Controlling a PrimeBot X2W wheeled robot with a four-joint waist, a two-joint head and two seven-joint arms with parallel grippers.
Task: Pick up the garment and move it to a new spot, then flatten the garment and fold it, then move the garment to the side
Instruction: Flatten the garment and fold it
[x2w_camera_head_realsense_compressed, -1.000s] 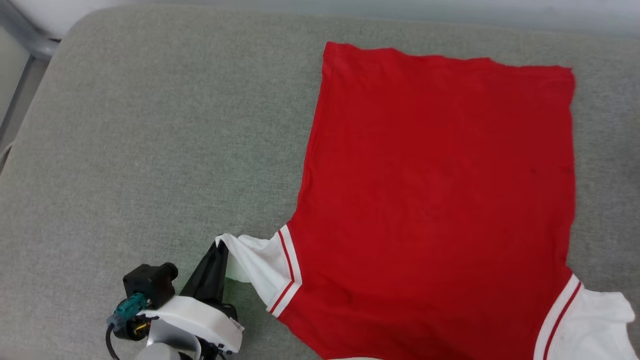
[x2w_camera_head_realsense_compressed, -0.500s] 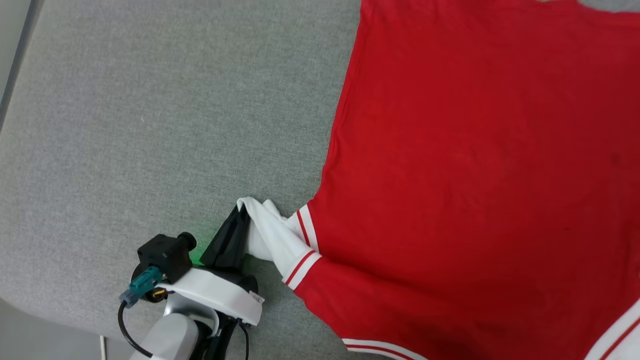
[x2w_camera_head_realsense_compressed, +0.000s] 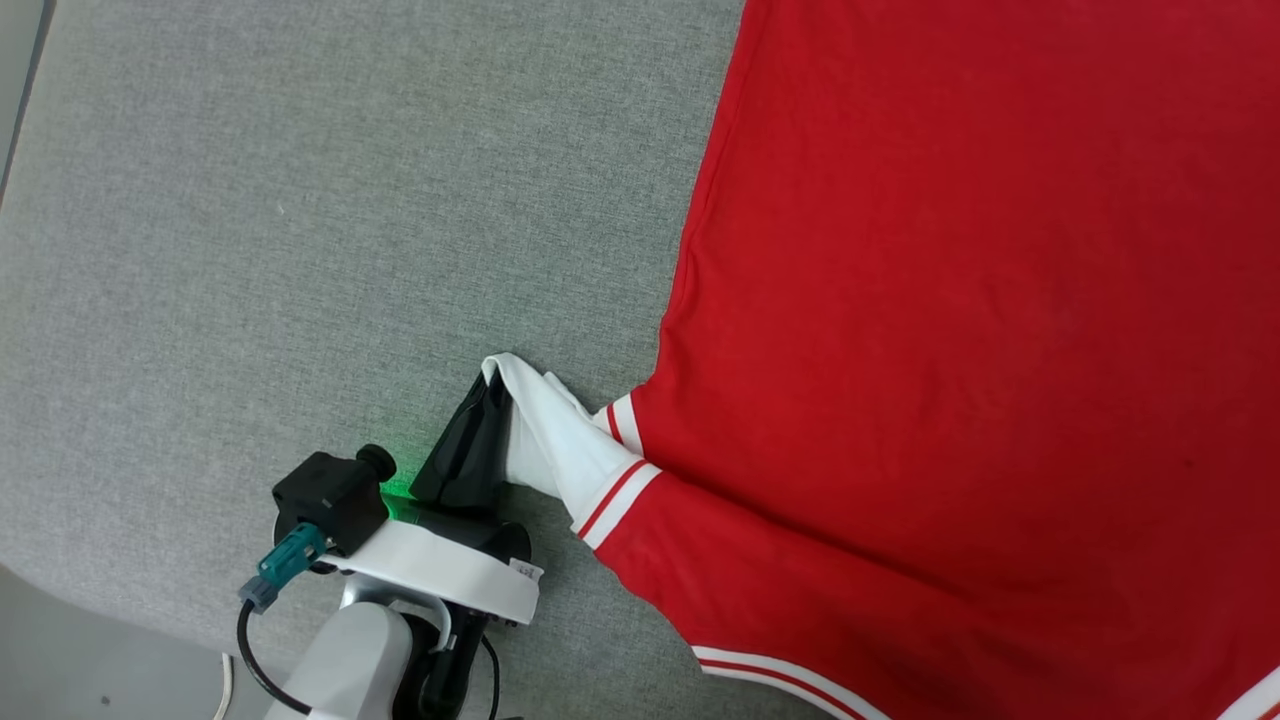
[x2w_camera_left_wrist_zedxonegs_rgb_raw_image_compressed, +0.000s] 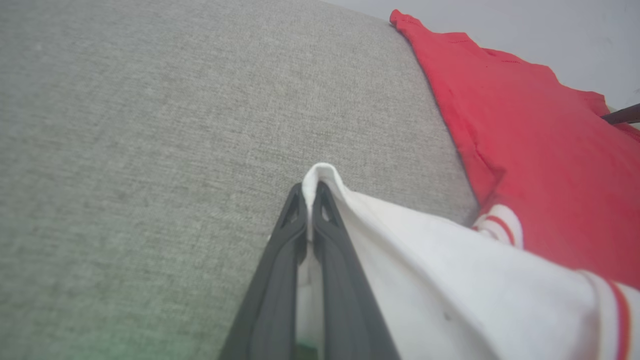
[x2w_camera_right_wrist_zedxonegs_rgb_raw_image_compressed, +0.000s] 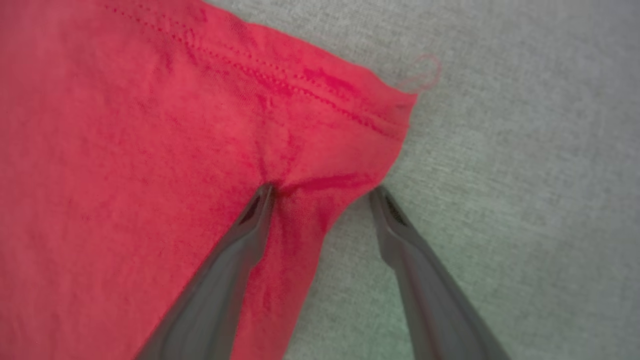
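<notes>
Garment (x2w_camera_head_realsense_compressed: 950, 330) flat, long axis near-far, sleeves nearest.

One garment (x2w_camera_head_realsense_compressed: 950, 300), one left claw (x2w_camera_left_wrist_zedxonegs_rgb_raw_image_compressed: 310, 187), one right claw (x2w_camera_right_wrist_zedxonegs_rgb_raw_image_compressed: 322, 188), one grey cushion (x2w_camera_head_realsense_compressed: 300, 250).

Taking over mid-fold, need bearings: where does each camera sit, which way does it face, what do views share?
Head view: on the head, looking down on garment and grey cushion; left gripper lower left.
Left wrist view: on that wrist, along the left gripper, shut on the white sleeve.
Right wrist view: on that wrist, along the open right gripper, at the garment's hemmed corner.
Shared: head and left wrist views both show the sleeve grip.
</notes>
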